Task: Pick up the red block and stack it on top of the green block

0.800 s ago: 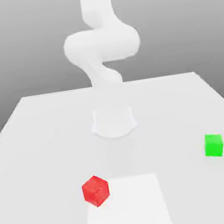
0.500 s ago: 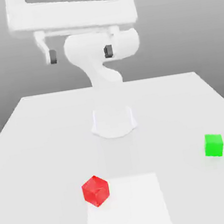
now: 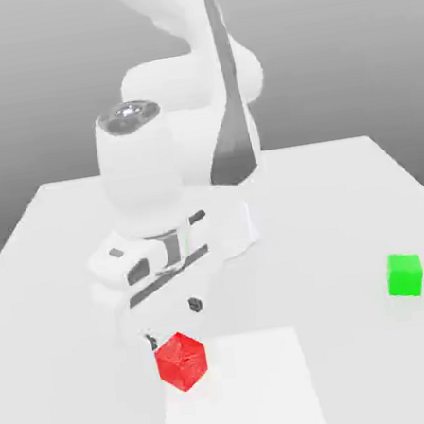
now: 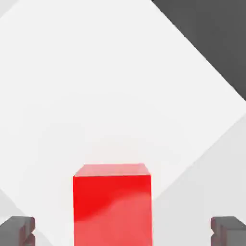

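The red block (image 3: 182,362) rests on the white table (image 3: 329,198), near its front edge in the exterior view. My gripper (image 3: 172,323) hovers just over it, open wide, its dark fingertips (image 3: 195,304) level with the block's top. In the hand view the red block (image 4: 113,206) sits centred between the two fingertips (image 4: 229,231) of the gripper (image 4: 123,231), with a gap on each side and nothing held. The green block (image 3: 404,275) stands alone at the exterior view's right, well apart from the arm.
A paler square patch (image 3: 241,393) marks the table under the red block and out to its right in the exterior view. The arm's base (image 3: 238,231) stands at the table's middle, behind the hand. The table's edges run off at both sides.
The hand has dropped from high above the table to just over the red block, turning as it came down. Both blocks stay where they were.
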Motion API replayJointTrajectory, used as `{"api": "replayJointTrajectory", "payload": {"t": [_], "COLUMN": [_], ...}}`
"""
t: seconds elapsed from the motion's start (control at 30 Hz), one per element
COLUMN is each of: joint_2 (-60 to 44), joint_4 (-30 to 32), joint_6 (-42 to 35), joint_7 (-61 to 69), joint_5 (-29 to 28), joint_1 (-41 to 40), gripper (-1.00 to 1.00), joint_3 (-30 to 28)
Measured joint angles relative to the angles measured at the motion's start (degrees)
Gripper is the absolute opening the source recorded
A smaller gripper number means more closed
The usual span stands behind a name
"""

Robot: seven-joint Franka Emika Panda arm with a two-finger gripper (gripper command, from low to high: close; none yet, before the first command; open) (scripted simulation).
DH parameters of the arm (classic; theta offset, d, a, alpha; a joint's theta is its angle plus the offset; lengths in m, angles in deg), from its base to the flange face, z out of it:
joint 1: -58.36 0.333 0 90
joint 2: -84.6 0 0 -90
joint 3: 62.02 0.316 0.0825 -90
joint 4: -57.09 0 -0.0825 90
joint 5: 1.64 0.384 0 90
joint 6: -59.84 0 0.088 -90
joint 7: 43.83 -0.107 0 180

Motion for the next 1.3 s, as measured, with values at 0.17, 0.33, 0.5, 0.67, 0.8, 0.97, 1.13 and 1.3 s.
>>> {"api": "replayJointTrajectory", "payload": {"t": [0.17,0.33,0.5,0.67,0.8,0.97,1.13,1.3], "joint_2": [-8.0,-8.8,-1.2,5.9,7.2,8.5,9.8,11.2], "joint_4": [-1.2,-1.4,-0.1,0.9,0.8,0.6,0.4,0.2], "joint_6": [6.4,7.0,1.0,-5.1,-6.6,-8.1,-9.6,-11.1], "joint_7": [6.5,7.1,0.6,-0.5,7.4,18.2,28.9,40.0], "joint_5": [8.7,9.4,0.5,-5.7,-5.6,-5.1,-4.5,-3.5], "joint_1": [-5.5,-6.3,-3.2,-5.0,4.5,13.4,21.3,28.7], "gripper": [-1.0,-1.0,-1.0,-1.0,-1.0,-1.0,-1.0,-1.0], "joint_3": [7.5,8.5,3.2,5.1,10.0,13.8,18.1,23.3]}}
